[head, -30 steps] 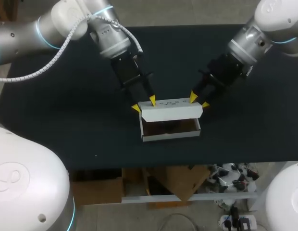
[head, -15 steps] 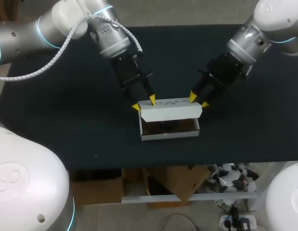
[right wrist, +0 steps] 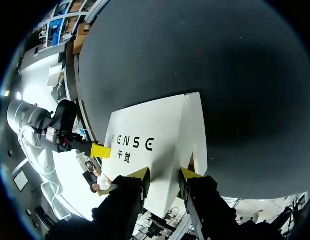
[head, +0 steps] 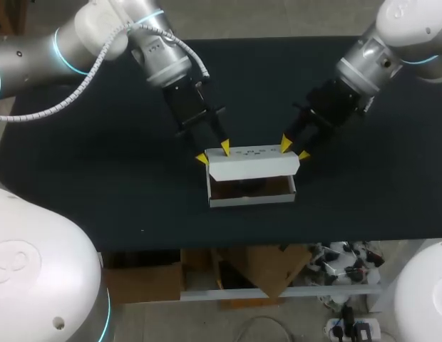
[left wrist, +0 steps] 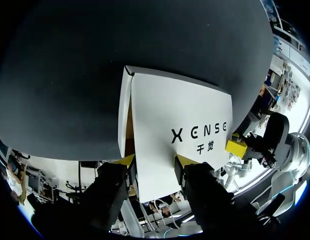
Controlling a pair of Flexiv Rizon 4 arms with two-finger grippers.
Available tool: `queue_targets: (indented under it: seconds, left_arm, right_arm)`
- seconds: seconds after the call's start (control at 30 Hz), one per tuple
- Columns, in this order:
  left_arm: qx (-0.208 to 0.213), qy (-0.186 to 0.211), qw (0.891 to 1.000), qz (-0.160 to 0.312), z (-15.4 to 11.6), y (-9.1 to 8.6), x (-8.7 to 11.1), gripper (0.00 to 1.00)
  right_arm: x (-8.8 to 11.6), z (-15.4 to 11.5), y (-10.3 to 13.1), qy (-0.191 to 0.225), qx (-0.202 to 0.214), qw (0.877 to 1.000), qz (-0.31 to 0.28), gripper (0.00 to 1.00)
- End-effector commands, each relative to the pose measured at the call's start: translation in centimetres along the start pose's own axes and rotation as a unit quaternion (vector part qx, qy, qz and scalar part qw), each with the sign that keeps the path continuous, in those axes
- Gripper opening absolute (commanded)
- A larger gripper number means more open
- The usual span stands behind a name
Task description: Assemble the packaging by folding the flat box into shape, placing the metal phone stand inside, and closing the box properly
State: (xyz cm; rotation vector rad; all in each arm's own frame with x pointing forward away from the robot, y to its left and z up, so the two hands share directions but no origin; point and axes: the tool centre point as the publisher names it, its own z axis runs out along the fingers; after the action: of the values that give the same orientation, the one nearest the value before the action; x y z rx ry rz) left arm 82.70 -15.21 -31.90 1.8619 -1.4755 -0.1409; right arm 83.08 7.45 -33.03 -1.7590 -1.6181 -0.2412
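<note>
A white cardboard box sits on the dark surface, just below the middle of the head view, with its long side running left to right. Its white lid is raised along the far edge and leans over the opening. The brown inside shows beneath it. Something dark lies in there, too dim to make out.

The left arm comes down from the upper left of the frame. The left pincer is at the lid's upper left corner. Its yellow tips stand apart, one at the lid's left end and one at its far edge, and they clamp nothing. In the left wrist view the printed face of the lid spreads ahead of the left pincer and shows through the gap between its tips. A sliver of brown shows beside the fold.

The right arm comes down from the upper right. The right pincer is at the lid's upper right corner, its tips also parted with no grip on anything. In the right wrist view the lid lies ahead of the right pincer and fills the space between its tips. One yellow tip of the left pincer shows at the lid's far end.

Whether any tip actually presses on the cardboard cannot be told.
</note>
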Motion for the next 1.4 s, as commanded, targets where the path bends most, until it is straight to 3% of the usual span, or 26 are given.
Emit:
queue_targets:
  seconds: [0.03,1.4]
  left_arm:
    - [0.001,-0.001,1.0,-0.001,0.3,-0.1,0.5,0.48]
    - [0.013,-0.002,1.0,0.01,1.6,-0.4,-0.3,0.49]
  right_arm:
    - [0.4,0.5,0.2,-0.001,0.004,1.0,0.0,0.39]
    - [-0.8,1.2,0.6,-0.009,0.013,1.0,0.004,0.39]
